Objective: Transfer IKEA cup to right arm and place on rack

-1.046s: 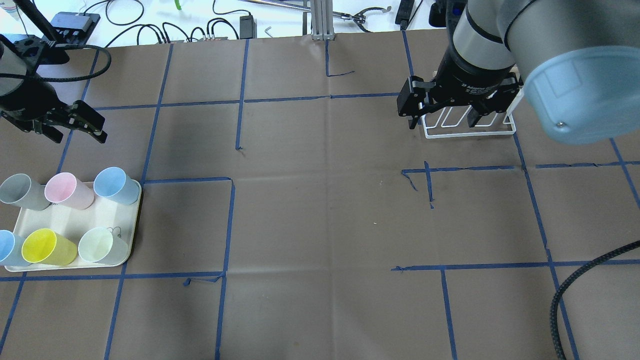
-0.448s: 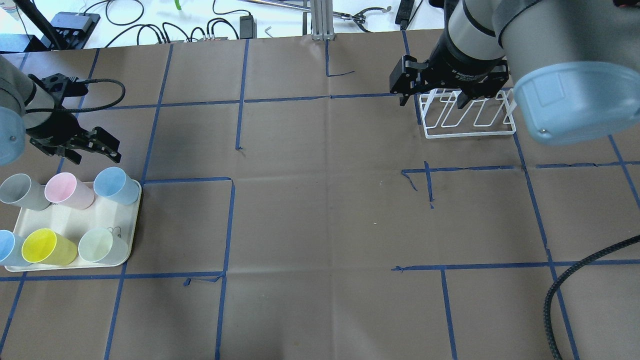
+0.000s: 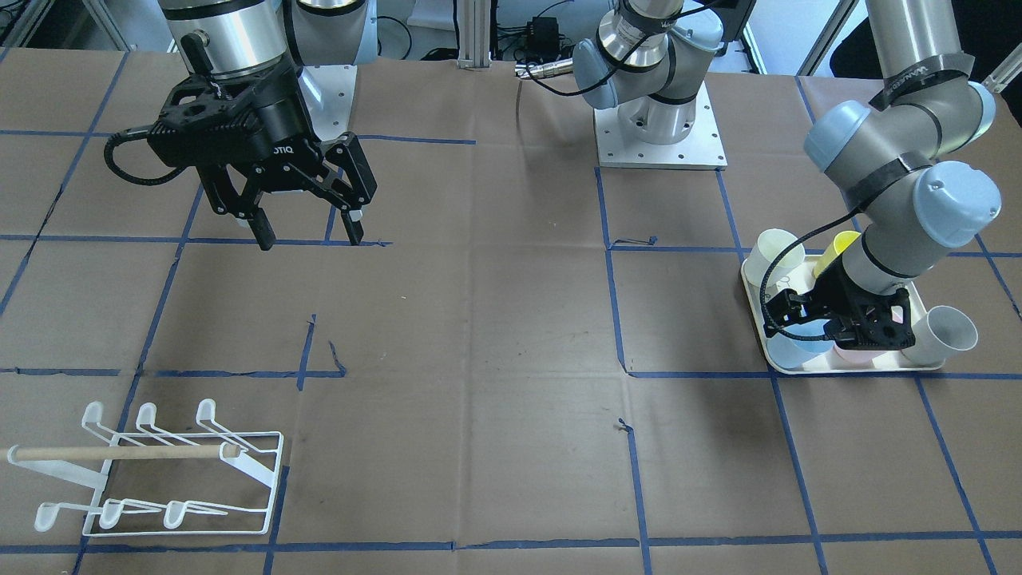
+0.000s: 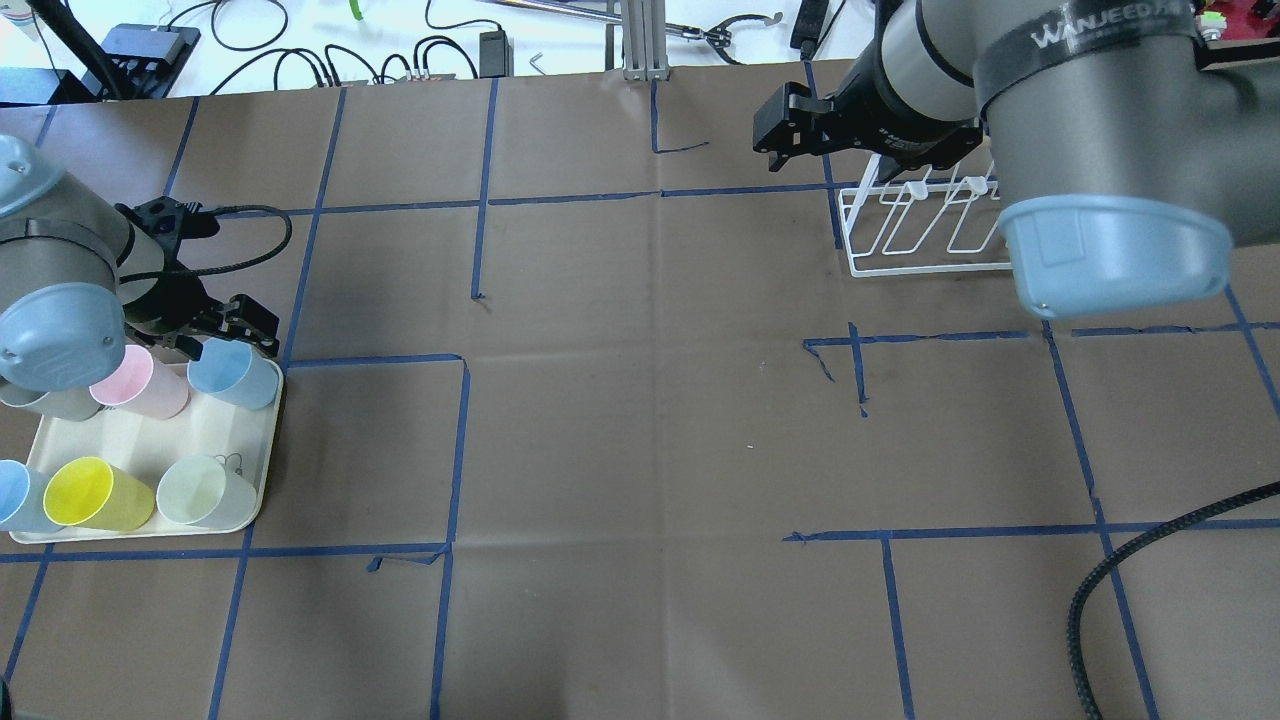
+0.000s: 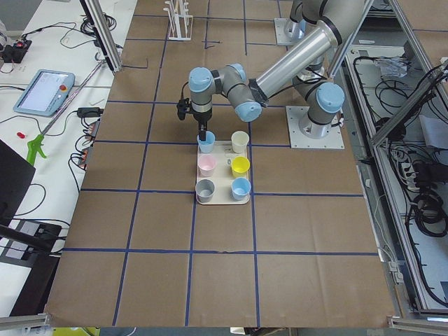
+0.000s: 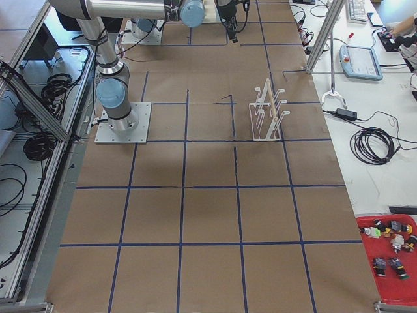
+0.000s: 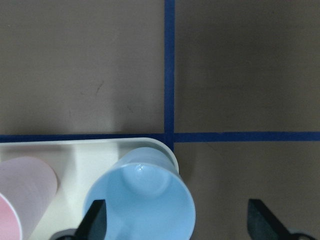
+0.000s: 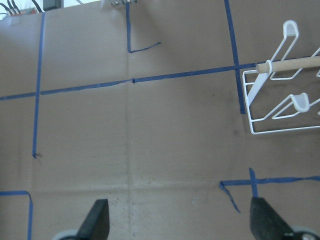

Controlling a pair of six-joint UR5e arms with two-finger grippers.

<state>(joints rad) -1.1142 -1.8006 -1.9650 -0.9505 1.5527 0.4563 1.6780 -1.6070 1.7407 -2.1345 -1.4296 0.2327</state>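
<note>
Several IKEA cups stand on a cream tray (image 4: 140, 435). The blue cup (image 4: 235, 372) is at the tray's far right corner. My left gripper (image 4: 222, 335) is open just above it. In the left wrist view the blue cup (image 7: 142, 200) lies left of the gripper's (image 7: 177, 222) middle, with one fingertip (image 7: 95, 220) over its rim. My right gripper (image 3: 307, 231) is open and empty, high over the table and apart from the white wire rack (image 3: 160, 471). The rack (image 8: 285, 100) shows at the right edge of the right wrist view.
The other cups on the tray are pink (image 4: 140, 382), grey (image 4: 45, 400), yellow (image 4: 90, 495), pale green (image 4: 200, 492) and a second blue one (image 4: 15, 498). Cables and tools (image 4: 420, 50) lie past the table's far edge. A black cable (image 4: 1130, 570) hangs at the right.
My left gripper has moved down and right to just above the blue cup on the tray. My right gripper has moved off the rack, up and to the left in the overhead view.
</note>
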